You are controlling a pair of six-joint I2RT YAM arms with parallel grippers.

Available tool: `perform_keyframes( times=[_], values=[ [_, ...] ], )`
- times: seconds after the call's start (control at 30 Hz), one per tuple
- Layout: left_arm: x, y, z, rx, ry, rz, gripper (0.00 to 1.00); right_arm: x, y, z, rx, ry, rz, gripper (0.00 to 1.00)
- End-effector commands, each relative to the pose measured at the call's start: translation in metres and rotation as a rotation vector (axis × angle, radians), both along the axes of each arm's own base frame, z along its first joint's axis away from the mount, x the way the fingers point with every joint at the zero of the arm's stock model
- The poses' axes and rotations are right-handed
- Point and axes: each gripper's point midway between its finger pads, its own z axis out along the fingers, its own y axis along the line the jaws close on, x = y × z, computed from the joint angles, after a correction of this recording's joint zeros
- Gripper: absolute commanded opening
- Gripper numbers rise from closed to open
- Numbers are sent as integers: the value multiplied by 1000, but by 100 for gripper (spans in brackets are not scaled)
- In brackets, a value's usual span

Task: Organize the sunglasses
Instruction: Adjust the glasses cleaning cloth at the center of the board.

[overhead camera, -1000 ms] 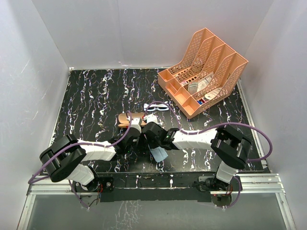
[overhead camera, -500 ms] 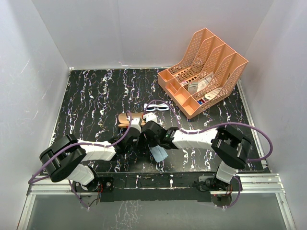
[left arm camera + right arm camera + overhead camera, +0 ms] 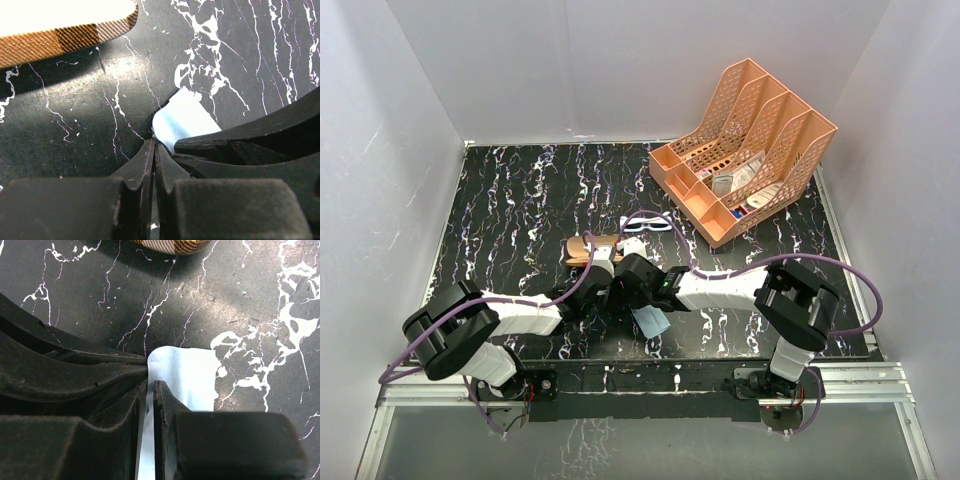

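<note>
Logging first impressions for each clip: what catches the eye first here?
Both arms converge at the near middle of the table: the right end effector pinches a light blue cloth, while the left end effector has its closed tips at the cloth's corner. A brown plaid case lies just beyond them. The white-framed sunglasses sit untouched farther back, beside an orange desk organizer at the right rear.

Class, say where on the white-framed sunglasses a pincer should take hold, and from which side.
Probably the bridge between the lenses of the sunglasses, from above: the thin frame lies low, and the orange rack stands close beside one end.
</note>
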Motion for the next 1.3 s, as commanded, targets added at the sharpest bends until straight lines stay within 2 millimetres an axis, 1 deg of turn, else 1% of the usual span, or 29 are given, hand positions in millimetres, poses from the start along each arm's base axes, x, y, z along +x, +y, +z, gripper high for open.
perform_keyframes(
  times=[0.0, 0.23, 0.3, 0.67, 0.97, 1.27],
  values=[
    [1, 0, -1, 16, 10, -1, 0, 12, 14, 17, 64, -48, -9, 10],
    [0, 0, -3, 16, 15, -3, 0, 14, 10, 25, 64, -65, -19, 8],
    [0, 0, -3, 14, 15, -5, 0, 15, 9, 26, 64, -67, -22, 6],
    [-1, 0, -5, 15, 21, -6, 0, 15, 7, 31, 69, -75, -30, 6],
    [-1, 0, -6, 15, 24, -3, 0, 14, 6, 32, 71, -74, -30, 7],
    [-1, -1, -5, 12, 23, -6, 0, 13, 5, 33, 73, -73, -29, 11]
  ],
)
